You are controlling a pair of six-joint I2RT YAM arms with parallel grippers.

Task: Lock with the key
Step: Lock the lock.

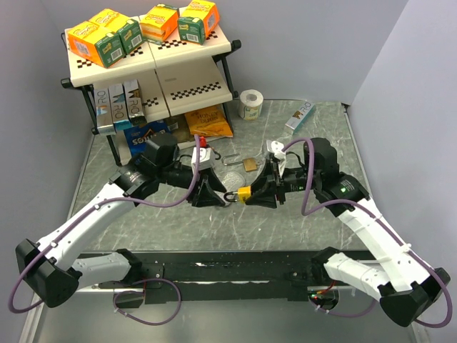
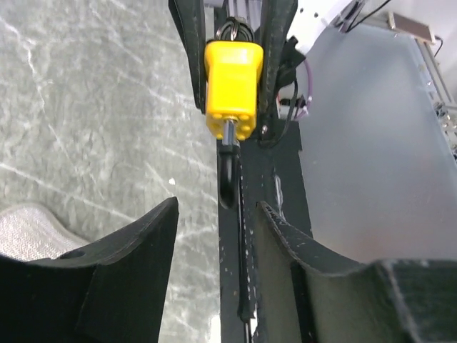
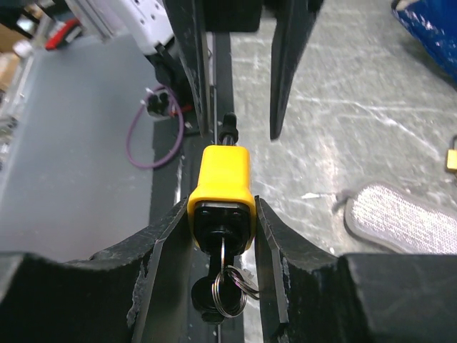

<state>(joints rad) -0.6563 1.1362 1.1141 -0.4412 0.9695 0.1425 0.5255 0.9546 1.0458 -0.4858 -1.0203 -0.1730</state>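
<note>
Right hand point(image 3: 223, 207) is clenched on the yellow plastic-bodied padlock point(image 3: 221, 182), fingers pressed to both its flanks, holding it in the air above the grey marbled worktop point(image 1: 143, 214) midway between the two arms; a key point(image 3: 221, 250) sits in the lock's base, a silver split ring point(image 3: 228, 289) dangling from it; the dark metal shackle point(image 2: 227, 168) points straight at the left hand point(image 2: 216, 207); that left hand is released, fingers spread wide either side of the shackle's tip, touching nothing; a small brass padlock point(image 1: 249, 163) lies on the worktop just behind.
</note>
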